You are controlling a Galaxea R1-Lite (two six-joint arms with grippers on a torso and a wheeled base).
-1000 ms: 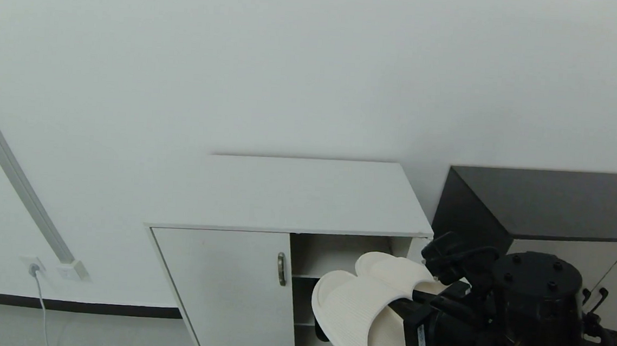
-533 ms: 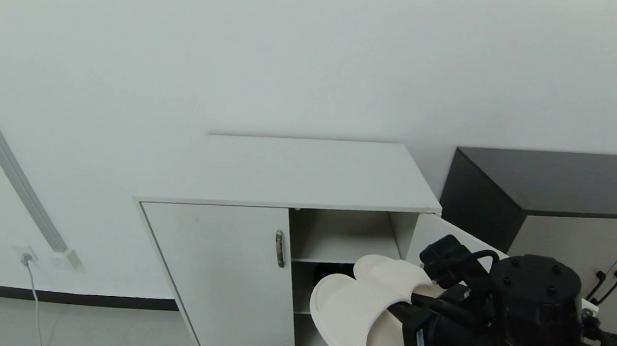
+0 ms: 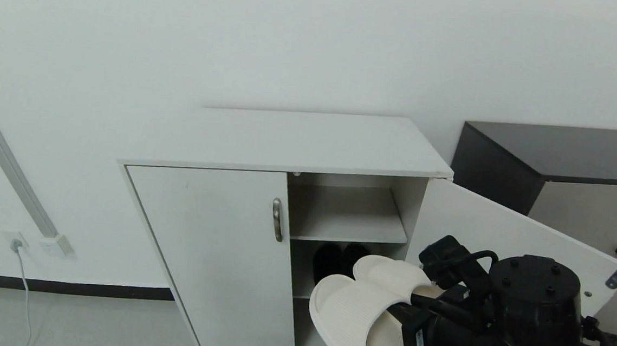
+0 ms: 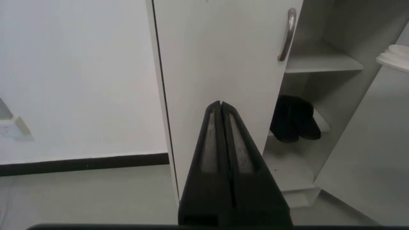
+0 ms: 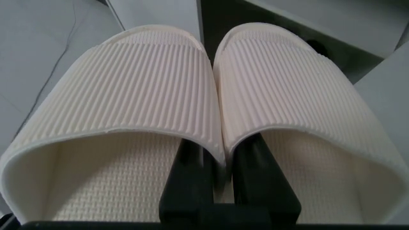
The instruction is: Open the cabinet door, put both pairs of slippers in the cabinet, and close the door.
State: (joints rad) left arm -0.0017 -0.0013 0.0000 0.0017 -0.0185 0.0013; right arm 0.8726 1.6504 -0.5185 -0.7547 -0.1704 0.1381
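The right gripper (image 5: 220, 167) pinches 2 white slippers (image 5: 153, 83) by their inner edges. Ahead of it is the cabinet (image 3: 300, 140), with its right door (image 3: 500, 230) open beside the gripper. 2 black slippers (image 3: 338, 259) sit inside, under the top shelf (image 3: 346, 219). The left gripper (image 4: 221, 137) is pressed together, holding nothing, and faces the closed left door (image 4: 217, 51).

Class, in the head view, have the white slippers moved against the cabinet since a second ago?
Yes: against the cabinet the white slippers are lower, toes now below the upper shelf, no longer level with it. The camera shifted too.
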